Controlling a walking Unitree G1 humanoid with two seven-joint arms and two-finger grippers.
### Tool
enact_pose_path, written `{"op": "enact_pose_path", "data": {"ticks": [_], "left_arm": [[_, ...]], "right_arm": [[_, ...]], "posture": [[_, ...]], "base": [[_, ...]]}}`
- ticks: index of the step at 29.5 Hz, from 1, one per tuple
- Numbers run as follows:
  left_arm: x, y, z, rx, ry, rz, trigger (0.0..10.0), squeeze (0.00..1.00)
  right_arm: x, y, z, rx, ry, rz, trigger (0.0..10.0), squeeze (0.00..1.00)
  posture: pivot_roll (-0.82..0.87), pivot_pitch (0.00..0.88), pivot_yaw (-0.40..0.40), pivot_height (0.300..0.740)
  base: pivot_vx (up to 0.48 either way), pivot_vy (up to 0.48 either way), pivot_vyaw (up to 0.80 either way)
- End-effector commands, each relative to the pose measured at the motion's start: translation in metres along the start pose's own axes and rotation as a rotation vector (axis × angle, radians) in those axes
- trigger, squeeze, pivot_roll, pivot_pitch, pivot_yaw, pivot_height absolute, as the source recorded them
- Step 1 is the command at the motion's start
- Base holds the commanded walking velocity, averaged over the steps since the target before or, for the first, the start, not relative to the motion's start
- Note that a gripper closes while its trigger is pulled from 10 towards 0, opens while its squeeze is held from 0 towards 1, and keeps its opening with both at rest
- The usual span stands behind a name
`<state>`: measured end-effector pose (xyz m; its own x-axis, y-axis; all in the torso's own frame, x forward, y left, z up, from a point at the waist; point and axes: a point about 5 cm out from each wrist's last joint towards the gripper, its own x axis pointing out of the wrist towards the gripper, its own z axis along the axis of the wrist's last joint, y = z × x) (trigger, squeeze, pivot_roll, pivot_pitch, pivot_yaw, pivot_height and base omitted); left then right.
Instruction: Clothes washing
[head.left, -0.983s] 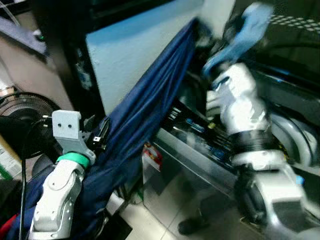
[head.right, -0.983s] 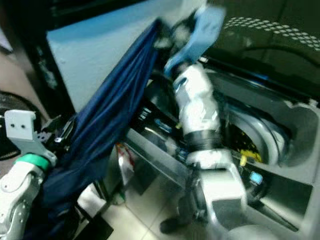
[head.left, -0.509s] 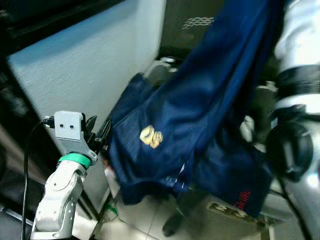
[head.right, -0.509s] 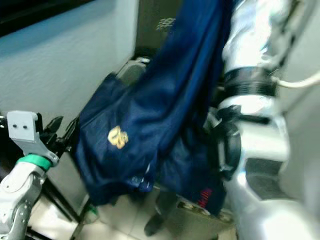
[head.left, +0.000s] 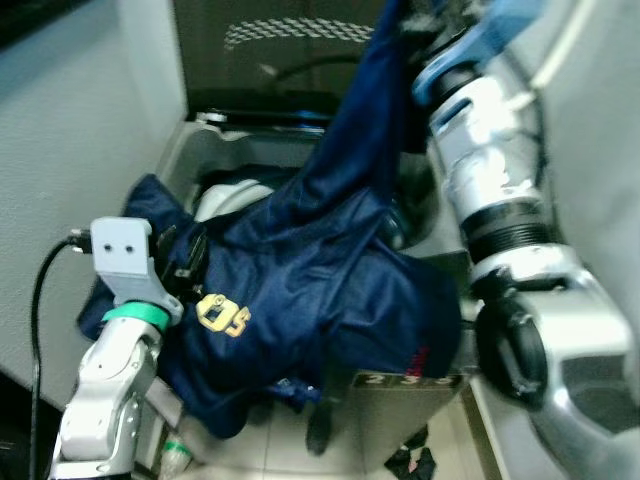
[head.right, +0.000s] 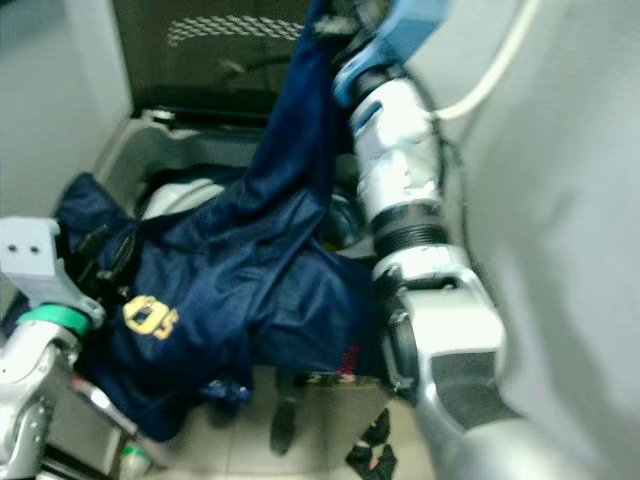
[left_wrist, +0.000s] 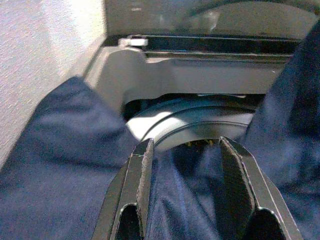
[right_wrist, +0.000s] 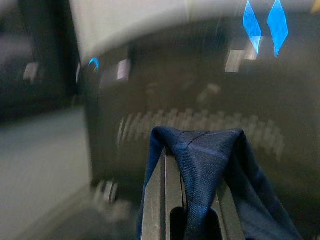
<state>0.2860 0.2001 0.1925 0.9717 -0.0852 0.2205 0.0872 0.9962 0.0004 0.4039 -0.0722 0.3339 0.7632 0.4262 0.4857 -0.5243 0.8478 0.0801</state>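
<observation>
A navy garment (head.left: 300, 290) with a yellow logo (head.left: 222, 317) hangs from my right gripper (right_wrist: 187, 150), which is raised high and shut on a fold of its cloth. The garment drapes down over the front rim of the top-loading washing machine (head.left: 200, 140), whose dark lid (head.left: 290, 50) stands open. The pale drum rim (left_wrist: 200, 125) shows behind the cloth. My left gripper (left_wrist: 182, 145) is low at the left, open, its fingers (head.left: 183, 257) against the garment's lower part with blue cloth lying between them.
A white wall (head.left: 60, 150) runs along the left of the machine. To the right are a grey wall and a white hose (head.left: 560, 50). A small bottle (head.left: 175, 460) and a dark scrap (head.left: 410, 462) lie on the tiled floor in front.
The camera has swung right, from the dark shelf area to the washing machine. The garment, still held by the right gripper, now hangs over the open machine instead of trailing to the left.
</observation>
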Motion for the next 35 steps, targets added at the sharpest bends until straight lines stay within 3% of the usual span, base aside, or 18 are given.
{"op": "enact_pose_path", "data": {"ticks": [1,4,8,10,14,18,24,32,35], "left_arm": [[0.000,-0.003,-0.005,0.003,0.036,-0.002,10.0,0.00],[0.001,-0.003,-0.001,0.006,0.025,0.000,10.0,0.00],[0.002,-0.002,0.000,0.006,0.023,0.002,10.0,0.00],[0.003,-0.003,0.002,0.010,0.019,0.004,10.0,0.00],[0.004,-0.003,0.006,0.021,0.012,0.007,10.0,0.00],[0.005,0.001,0.011,0.037,0.003,0.025,10.0,0.00],[0.008,0.009,0.023,0.118,-0.026,0.060,10.0,0.00],[0.006,0.006,0.028,0.105,-0.042,0.068,10.0,0.00],[0.004,0.006,0.029,0.096,-0.042,0.073,10.0,0.00]], "right_arm": [[-0.002,-0.001,-0.001,-0.024,0.014,0.008,10.0,0.00],[-0.009,0.007,-0.026,-0.019,0.119,0.060,10.0,0.00],[-0.013,0.012,-0.039,-0.019,0.176,0.095,10.0,0.00],[-0.023,0.021,-0.063,-0.016,0.284,0.156,10.0,0.00],[-0.028,0.024,-0.076,0.002,0.343,0.143,10.0,0.00],[-0.030,0.027,-0.081,0.023,0.384,0.144,10.0,0.00],[-0.038,0.046,-0.090,0.049,0.503,0.353,10.0,0.00],[-0.040,0.051,-0.090,0.052,0.503,0.368,10.0,0.00],[-0.040,0.051,-0.090,0.077,0.502,0.351,10.0,0.00]], "posture": [[0.15,0.023,0.032,0.740],[0.15,0.023,0.032,0.740],[0.15,0.023,0.032,0.740],[0.15,0.023,0.032,0.740],[0.15,0.027,0.027,0.740],[0.15,0.027,0.027,0.740],[0.15,0.027,0.027,0.740],[0.16,0.032,0.013,0.740],[0.16,0.032,0.006,0.740]], "base": [[0.000,0.000,-0.80],[0.000,0.000,-0.80],[0.000,0.000,-0.80],[0.000,0.000,-0.80],[0.000,0.000,-0.60],[0.000,0.000,0.00],[0.000,0.000,0.00],[0.000,0.000,0.00],[0.000,0.480,0.00]]}}
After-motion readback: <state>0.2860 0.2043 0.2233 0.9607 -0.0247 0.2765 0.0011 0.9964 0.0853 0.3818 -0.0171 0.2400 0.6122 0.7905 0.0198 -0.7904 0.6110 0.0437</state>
